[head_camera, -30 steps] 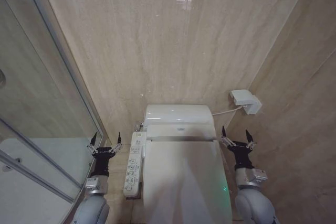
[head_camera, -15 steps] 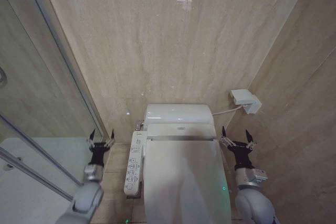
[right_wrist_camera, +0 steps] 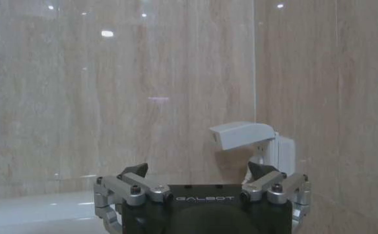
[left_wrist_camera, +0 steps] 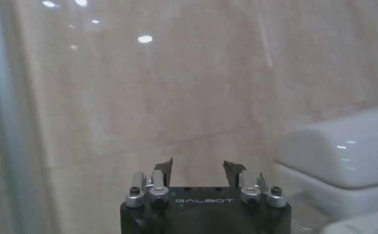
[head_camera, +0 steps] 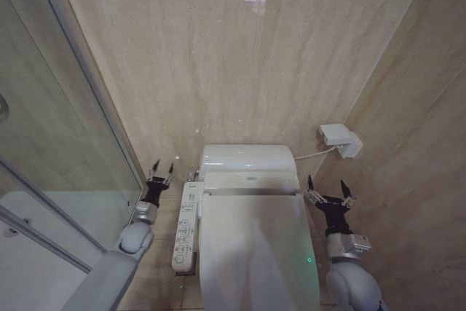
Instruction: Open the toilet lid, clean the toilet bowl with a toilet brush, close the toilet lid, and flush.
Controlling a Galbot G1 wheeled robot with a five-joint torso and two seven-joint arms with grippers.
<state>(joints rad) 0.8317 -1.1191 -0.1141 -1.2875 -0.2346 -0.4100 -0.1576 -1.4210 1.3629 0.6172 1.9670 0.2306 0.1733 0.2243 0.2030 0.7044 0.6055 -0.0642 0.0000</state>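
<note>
1. Beige marble-look wall tiles (head_camera: 247, 56) enclose a narrow bathroom corner, with a glass shower partition (head_camera: 65, 136) on the robot's left and a white wall-mounted box (head_camera: 341, 139) with a cable on its right.

2. At the foot of the back wall stands the toilet bowl (head_camera: 191, 296), almost wholly covered from above; its white button panel (head_camera: 185, 229) runs along the robot's left side of it.

3. Lying flat and fully shut over the bowl is the toilet lid (head_camera: 255, 253), with the rounded white tank unit (head_camera: 246, 158) just behind it. A small green light shows near the lid's right edge.

4. The left end effector (head_camera: 161, 170) is raised beside the rear end of the button panel, near the tank, touching nothing; its fingers stand apart and it carries nothing (the left wrist view shows two dark fingertips with a clear gap, facing bare wall, the tank off to one side).

5. The right end effector (head_camera: 330, 189) hovers just off the lid's right rear corner, below the wall box, fingers spread wide and empty.

6. Progress, as a judgement: nothing of the task looks done. The lid is not yet lifted, so opening it comes first; brushing the bowl, closing the lid and flushing all remain.

7. No toilet brush can be picked out, so where it waits cannot be told.
</note>
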